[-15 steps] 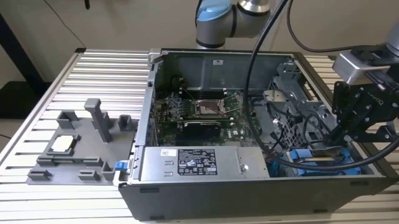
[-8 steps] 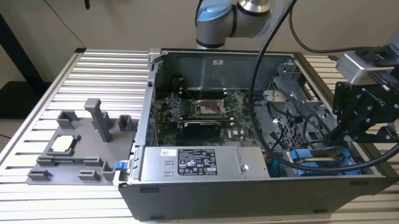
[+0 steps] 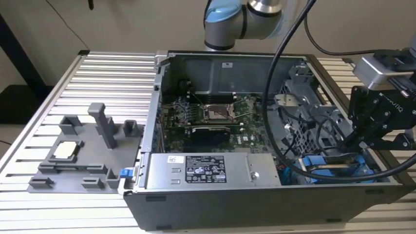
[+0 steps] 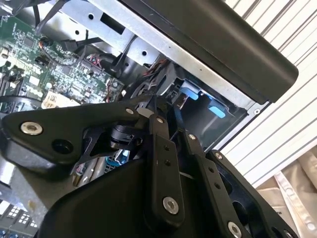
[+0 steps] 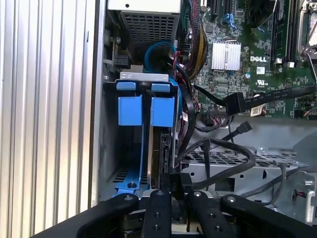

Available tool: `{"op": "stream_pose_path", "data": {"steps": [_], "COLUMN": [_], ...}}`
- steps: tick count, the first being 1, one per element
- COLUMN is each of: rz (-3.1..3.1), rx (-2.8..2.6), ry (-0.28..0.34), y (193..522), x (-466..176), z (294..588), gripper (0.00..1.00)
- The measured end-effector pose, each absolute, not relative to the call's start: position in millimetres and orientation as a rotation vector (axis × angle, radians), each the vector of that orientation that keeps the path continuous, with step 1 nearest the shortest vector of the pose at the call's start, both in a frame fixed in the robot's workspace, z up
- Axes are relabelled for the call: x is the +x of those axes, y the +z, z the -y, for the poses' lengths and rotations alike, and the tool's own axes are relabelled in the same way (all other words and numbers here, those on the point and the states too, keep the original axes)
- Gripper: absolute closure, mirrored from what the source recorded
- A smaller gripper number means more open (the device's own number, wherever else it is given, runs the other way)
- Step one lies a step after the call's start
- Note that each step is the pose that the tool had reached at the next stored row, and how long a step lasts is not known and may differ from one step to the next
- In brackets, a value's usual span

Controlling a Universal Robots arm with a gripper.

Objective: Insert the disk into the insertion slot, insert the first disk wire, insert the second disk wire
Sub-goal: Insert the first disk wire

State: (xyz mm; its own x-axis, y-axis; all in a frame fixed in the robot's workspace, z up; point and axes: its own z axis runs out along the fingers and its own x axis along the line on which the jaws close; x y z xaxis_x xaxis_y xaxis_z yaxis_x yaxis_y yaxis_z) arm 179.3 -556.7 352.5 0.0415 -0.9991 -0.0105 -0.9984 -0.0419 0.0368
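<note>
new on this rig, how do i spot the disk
Start at the open dark grey computer case and go to its perforated metal drive cage. The disk is the grey drive standing on edge in a bright blue plastic frame; the neighbouring blue frame looks empty.

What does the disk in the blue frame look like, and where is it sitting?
The disk stands on edge inside the insertion slot of the dark metal drive cage. Its visible side looks like dull grey metal. A bright blue plastic frame holds it and ends in a blue tab at the far end. The other blue carrier sits right beside it. Black cables curl past its other side. The gripper is at its near end; whether it touches the disk is unclear.
</note>
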Motion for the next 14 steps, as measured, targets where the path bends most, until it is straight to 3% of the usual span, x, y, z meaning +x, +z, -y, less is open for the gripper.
{"op": "stream_pose_path", "data": {"steps": [14], "rz": [2.186], "rx": [2.239], "ry": [-0.065], "y": [348.7], "x": [178.7], "z": [566.4], "gripper": [0.81]}}
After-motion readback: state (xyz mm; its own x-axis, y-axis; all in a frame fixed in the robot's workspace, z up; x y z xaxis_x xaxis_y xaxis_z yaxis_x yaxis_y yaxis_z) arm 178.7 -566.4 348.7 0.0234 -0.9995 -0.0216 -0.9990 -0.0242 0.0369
